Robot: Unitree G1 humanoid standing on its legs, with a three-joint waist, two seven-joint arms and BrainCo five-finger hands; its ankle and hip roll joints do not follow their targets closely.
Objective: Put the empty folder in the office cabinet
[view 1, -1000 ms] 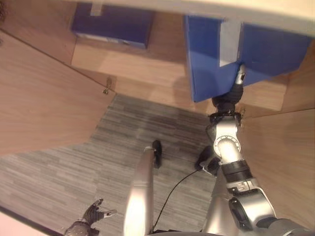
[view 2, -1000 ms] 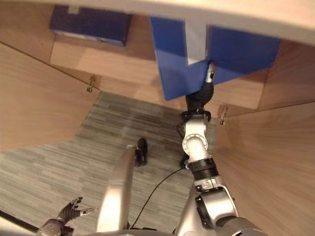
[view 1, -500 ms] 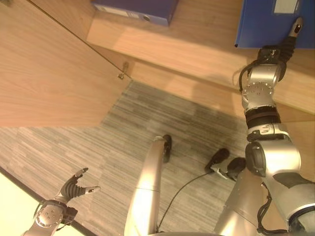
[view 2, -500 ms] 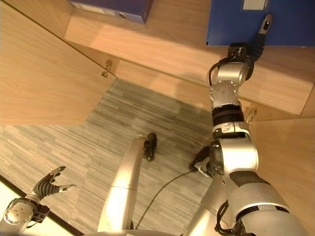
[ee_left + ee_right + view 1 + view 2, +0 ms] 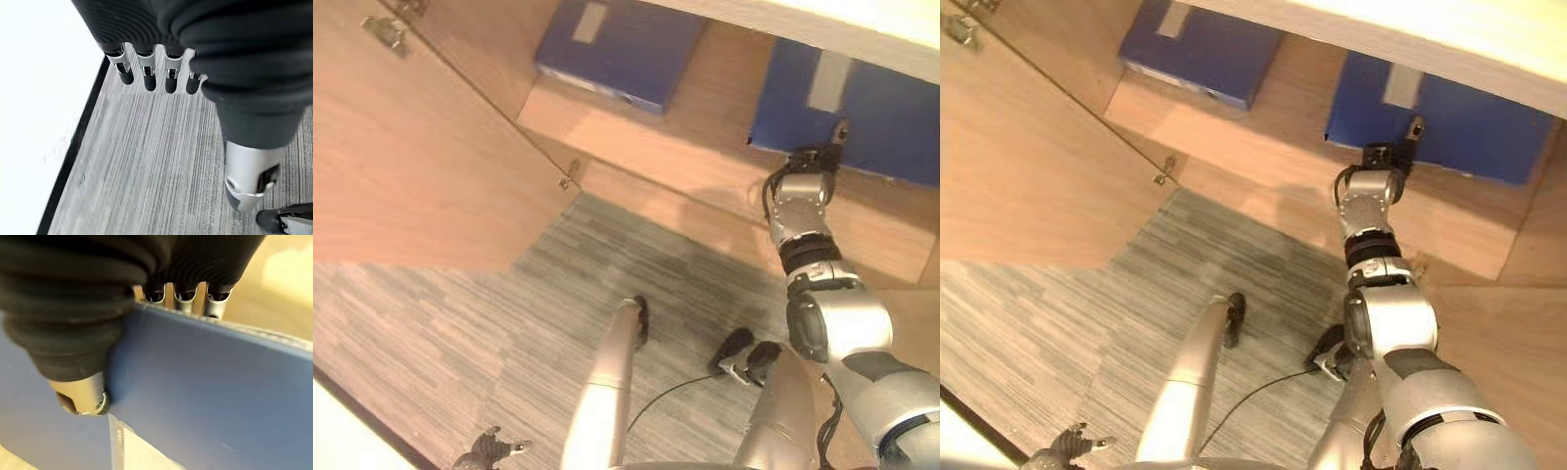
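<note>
1. The right robot hand (image 5: pixel 813 157) is up at the cabinet shelf (image 5: pixel 705 147), pinching the blue folder (image 5: pixel 862 113). In the right wrist view its thumb (image 5: pixel 80 394) lies on the near face of the folder (image 5: pixel 205 401) and its fingers (image 5: pixel 186 301) reach over the top edge to the far side.

2. The folder rests on the wooden shelf at the right of the cabinet opening, under the pale top panel (image 5: pixel 1430 29). It has a light label strip (image 5: pixel 827 78) on the face turned toward the room, and its lower edge sits near the front lip of the shelf.

3. A second blue folder (image 5: pixel 622 49) lies further left on the same shelf, well apart from the held one, and it also carries a small pale label.

4. The open cabinet door (image 5: pixel 411 147) stands at the left, with metal hinges (image 5: pixel 570 178) showing along its edge.

5. The left robot hand (image 5: pixel 489 452) hangs low over the grey striped carpet (image 5: pixel 460 333). In the left wrist view its fingers (image 5: pixel 146 73) point out straight and loose, holding nothing, with a white wall and dark skirting (image 5: pixel 73 156) beside the carpet.
</note>
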